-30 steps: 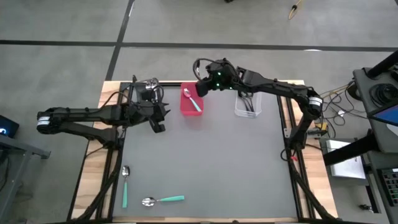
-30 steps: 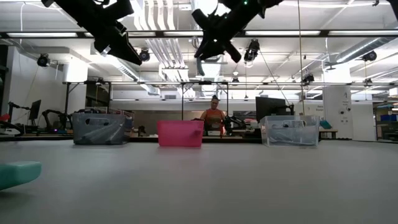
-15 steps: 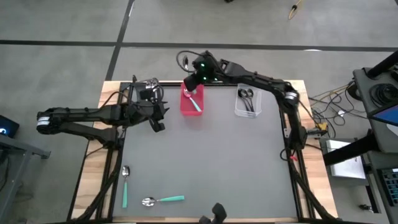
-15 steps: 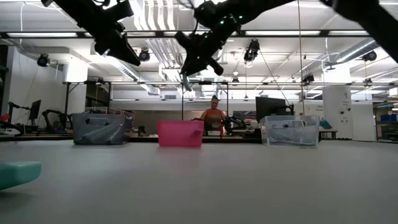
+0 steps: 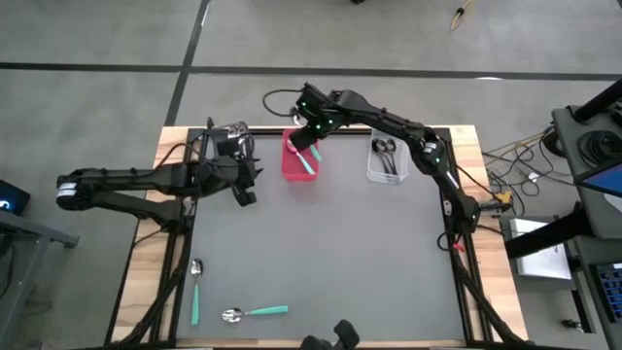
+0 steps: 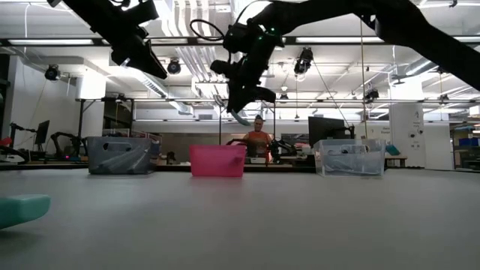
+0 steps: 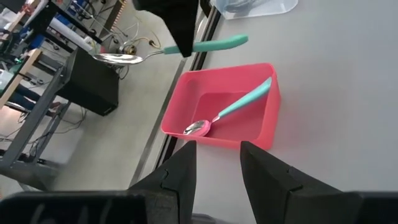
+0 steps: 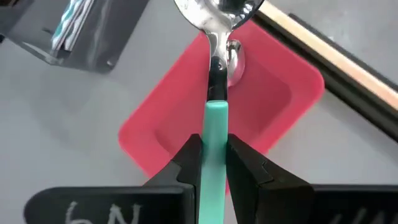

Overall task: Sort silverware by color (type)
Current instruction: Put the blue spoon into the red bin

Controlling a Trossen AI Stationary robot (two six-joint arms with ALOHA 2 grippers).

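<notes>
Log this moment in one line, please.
right gripper: shut on teal-handled spoon, above pink bin | bin: one teal spoon inside | left gripper: open, waiting beside bin

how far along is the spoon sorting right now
Done: one teal spoon lies in the pink bin; black spoons are in the clear bin. In hand: the right gripper holds a teal-handled spoon over the pink bin. Left: two teal spoons on the table.
</notes>
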